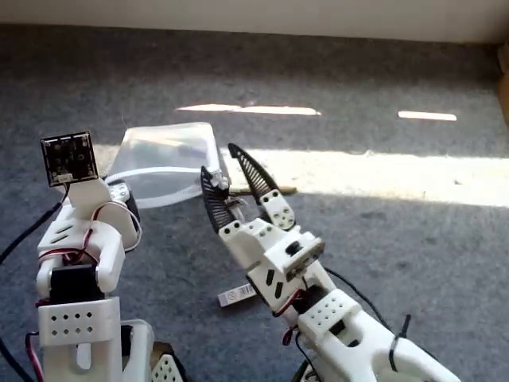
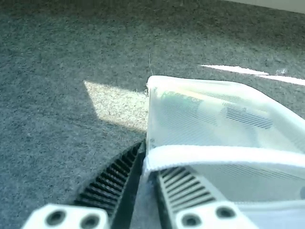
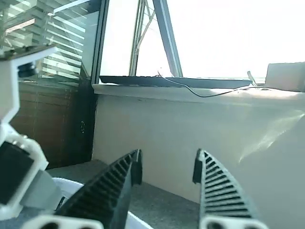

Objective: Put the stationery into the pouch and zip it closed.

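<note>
The translucent pouch [image 1: 165,163] lies on the grey carpet with its white zip band [image 2: 224,155] across the mouth. My left gripper [image 2: 147,164] is shut on the pouch's corner; in the high view it sits under the arm's camera board at the pouch's near left edge [image 1: 126,193]. My right gripper [image 1: 218,159] stands open beside the pouch's right edge, black fingers tilted upward and holding nothing; in its wrist view the gripper [image 3: 167,156] faces a wall and window. A small white stationery piece [image 1: 237,295] lies on the carpet near the right arm's base.
A thin brownish stick [image 1: 283,190] lies on the carpet just behind the right gripper. Sunlit patches [image 1: 382,175] cross the carpet to the right. A pale wall [image 1: 254,16] bounds the far side.
</note>
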Controlling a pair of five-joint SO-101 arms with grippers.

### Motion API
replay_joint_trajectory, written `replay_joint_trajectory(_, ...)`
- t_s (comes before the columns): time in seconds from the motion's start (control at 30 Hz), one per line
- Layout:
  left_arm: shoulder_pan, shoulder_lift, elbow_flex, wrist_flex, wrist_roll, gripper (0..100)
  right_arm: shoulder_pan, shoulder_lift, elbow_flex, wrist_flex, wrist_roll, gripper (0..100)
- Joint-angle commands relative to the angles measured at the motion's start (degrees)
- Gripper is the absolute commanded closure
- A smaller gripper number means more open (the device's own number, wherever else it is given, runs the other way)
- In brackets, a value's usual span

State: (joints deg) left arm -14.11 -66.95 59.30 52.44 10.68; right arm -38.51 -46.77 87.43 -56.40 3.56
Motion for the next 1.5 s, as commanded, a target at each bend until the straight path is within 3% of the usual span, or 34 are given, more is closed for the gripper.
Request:
replay_joint_trajectory(0.0, -0.9, 0.1, -0.4, -1.1, -0.4, 99, 7.0, -13.6, -3.4, 20.3, -10.9, 82.9)
replay_joint_trajectory(0.13, -0.9, 0.1, -0.4, -1.2, -0.4, 99, 12.5, -19.8, -13.8, 48.6, -21.0, 82.9)
replay_joint_trajectory(0.27, -0.9, 0.1, -0.4, -1.2, -0.4, 99, 13.6, -17.2, -24.0, 64.0, -26.6, 82.9)
replay_joint_trajectory(0.57, -0.9, 0.1, -0.4, -1.1, -0.4, 99, 17.9, 6.6, -38.2, 70.1, -34.2, 82.9)
replay_joint_trajectory(0.87, -0.9, 0.1, -0.4, -1.2, -0.4, 99, 24.3, 29.2, -58.9, 85.1, -43.9, 82.9)
replay_joint_trajectory(1.2, -0.9, 0.1, -0.4, -1.3, -0.5, 99, 25.2, 42.0, -75.5, 100.9, -55.1, 82.6)
replay_joint_trajectory(1.47, -0.9, 0.1, -0.4, -1.4, -0.5, 99, 25.5, 49.3, -80.7, 102.8, -56.7, 82.6)
